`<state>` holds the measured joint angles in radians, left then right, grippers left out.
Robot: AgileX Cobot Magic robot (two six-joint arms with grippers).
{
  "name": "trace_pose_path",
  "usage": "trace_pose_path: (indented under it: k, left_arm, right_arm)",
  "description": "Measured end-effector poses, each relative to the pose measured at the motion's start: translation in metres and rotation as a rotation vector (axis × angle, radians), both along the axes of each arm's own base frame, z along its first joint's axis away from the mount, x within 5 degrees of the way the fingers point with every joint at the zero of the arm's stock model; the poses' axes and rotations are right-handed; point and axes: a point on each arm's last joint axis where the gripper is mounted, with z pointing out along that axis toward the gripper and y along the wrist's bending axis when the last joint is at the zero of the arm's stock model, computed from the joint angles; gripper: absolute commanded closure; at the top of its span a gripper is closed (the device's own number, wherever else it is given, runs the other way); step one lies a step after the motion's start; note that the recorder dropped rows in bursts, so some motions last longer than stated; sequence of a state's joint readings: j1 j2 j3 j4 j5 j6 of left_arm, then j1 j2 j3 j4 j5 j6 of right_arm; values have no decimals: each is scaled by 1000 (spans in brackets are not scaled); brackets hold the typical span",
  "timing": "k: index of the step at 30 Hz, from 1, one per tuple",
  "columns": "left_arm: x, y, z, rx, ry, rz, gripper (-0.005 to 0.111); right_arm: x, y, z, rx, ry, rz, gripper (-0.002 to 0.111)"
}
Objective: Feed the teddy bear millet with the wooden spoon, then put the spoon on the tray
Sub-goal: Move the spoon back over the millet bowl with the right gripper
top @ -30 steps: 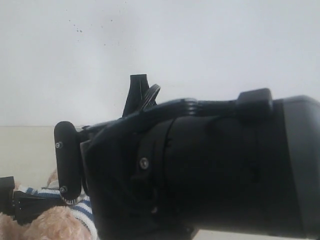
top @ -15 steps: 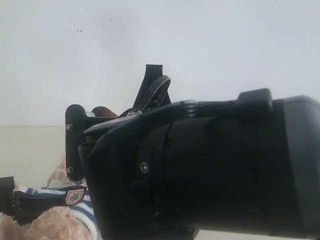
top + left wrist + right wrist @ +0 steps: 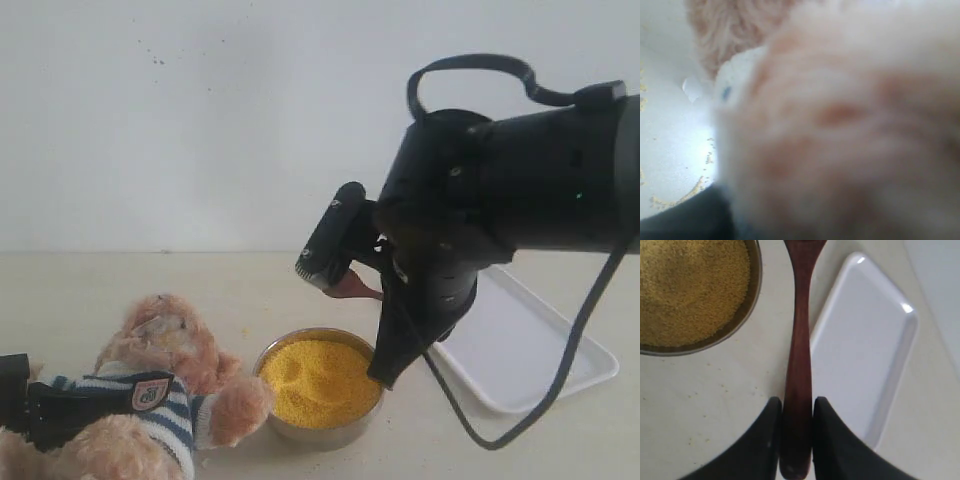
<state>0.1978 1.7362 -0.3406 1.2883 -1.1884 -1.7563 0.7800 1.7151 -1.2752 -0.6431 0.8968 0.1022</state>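
right claw: black two-finger right gripper [image 3: 796,407], jaws nearly closed, clamped on the tail end of the spoon handle, one finger [image 3: 769,432] on each side
left claw: black left gripper [image 3: 58,412] at the near left edge, lying across the bear's striped chest; can't tell how far open it is or whether it grips
left wrist cam: blurred fur only, jaws not visible
bear: fluffy light-brown plush teddy bear [image 3: 165,345] in a navy-and-white striped shirt with a small chest badge, nearest the camera, one paw touching the bowl's rim
loose grain: yellow specks scattered on the pale table [image 3: 60,290] beside the bear
bowl: small round steel bowl [image 3: 322,433] just right of the bear, between bear and tray
millet: fine bright yellow millet [image 3: 318,378], fills the bowl, dent in the surface on the bear's side
spoon: small dark reddish-brown wooden spoon [image 3: 799,340], slim straight handle, off the table, held over the strip between bowl and tray; oval end mostly out of view, can't tell if it is loaded
tray: flat white rectangular tray [image 3: 520,350], rounded corners, low rim, right of the bowl and further back, close to it but apart
cable: black cable [image 3: 520,420] hanging from the right arm, looping down in front of the tray
backdrop: plain white wall [image 3: 200,120]
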Motion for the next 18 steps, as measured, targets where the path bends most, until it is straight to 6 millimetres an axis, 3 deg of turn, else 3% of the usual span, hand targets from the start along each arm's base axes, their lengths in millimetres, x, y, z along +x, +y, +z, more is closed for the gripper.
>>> trace_pose_path:
  k: [7, 18]
  left_arm:
    - [0, 0, 0, 7, -11, -4, 103]
    - [0, 0, 0, 7, -12, -3, 103]
  right_arm:
    - [21, -28, -5, 158, 94, -130, 108]
    - [20, -32, -9, 228, 196, -146, 108]
